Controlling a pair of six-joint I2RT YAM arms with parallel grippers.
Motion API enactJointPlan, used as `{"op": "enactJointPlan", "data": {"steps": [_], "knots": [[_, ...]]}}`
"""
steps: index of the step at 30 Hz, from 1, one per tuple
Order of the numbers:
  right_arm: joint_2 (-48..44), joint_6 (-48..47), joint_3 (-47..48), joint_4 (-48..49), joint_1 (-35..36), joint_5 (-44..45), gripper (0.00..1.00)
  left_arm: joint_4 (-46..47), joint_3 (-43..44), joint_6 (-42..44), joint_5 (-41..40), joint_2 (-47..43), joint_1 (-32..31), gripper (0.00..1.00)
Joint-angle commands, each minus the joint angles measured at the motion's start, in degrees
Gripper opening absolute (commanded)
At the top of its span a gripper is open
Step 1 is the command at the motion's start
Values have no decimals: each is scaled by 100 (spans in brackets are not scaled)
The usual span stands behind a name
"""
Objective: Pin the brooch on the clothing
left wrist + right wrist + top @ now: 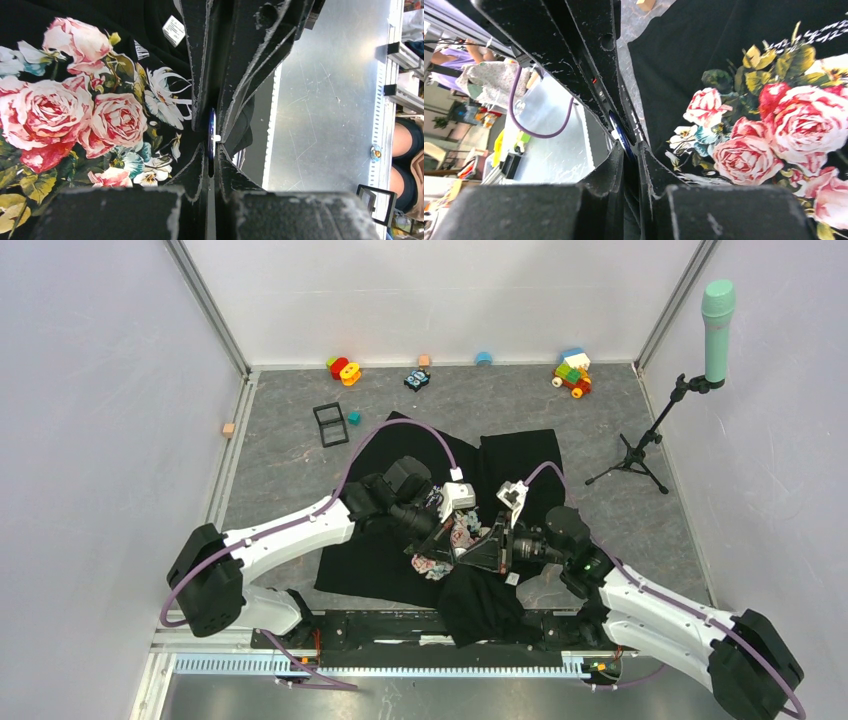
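Note:
The black T-shirt [520, 465] with the rose print [60, 115] lies on the table between the arms. Its print also shows in the right wrist view [784, 130]. My left gripper [460, 538] and right gripper [480, 546] meet tip to tip over the print. The brooch shows only edge-on, as a thin blue disc. In the left wrist view the brooch [211, 131] sits at the tips of my left gripper [212, 148], which is nearly shut on it. In the right wrist view the brooch [620, 134] runs into the narrow gap of my right gripper [631, 146], with black cloth beside it.
A black square frame [330, 423] and a teal cube [354, 417] lie at the back left. Toy blocks [572, 372] and small toys [343, 369] line the back wall. A microphone stand [640, 445] is at the right. A metal plate [325, 100] and a rail [400, 665] lie at the near edge.

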Motion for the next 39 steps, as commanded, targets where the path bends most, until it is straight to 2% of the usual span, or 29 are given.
{"op": "enactJointPlan", "data": {"steps": [1,3,5,9,10,12,13,17,22,27,31,34,39], "knots": [[-205,-648,5,-789,-344,1440,22,-382,336,-305,901,-84,71,5],[-361,-791,111,-971,-346,1368,35,-378,358,-385,832,-19,147,11],[-560,-964,239,-1237,-344,1364,45,-378,367,-435,765,22,211,23],[-965,-1177,542,-1906,-349,1575,64,-328,416,-609,707,13,303,55],[-1076,-1220,641,-2102,-353,1666,67,-230,391,-739,673,-18,317,75],[-1232,-1343,867,-2578,-366,1944,72,77,273,-1026,583,-171,328,90],[-1278,-1416,992,-2794,-388,2118,73,236,211,-1154,517,-266,336,93],[-1172,-1580,1557,-3694,-517,2767,79,994,-147,-1947,18,-866,408,100],[-821,-1560,1766,-4004,-844,3170,81,2078,-771,-3020,-658,-1608,586,100],[-345,-1397,1508,-4280,-1145,4084,80,1291,-1270,-3829,-2662,-2075,774,100],[-201,-1271,1182,-4359,-1170,4724,78,1168,-1974,-4268,-3628,-2667,814,100],[-115,-1252,958,-4363,-1175,4916,77,1289,-2404,-4495,-3697,-2993,960,100],[101,-1213,647,-4196,-1179,4993,70,1432,-2660,-4494,-3474,-2751,1162,100]]}}
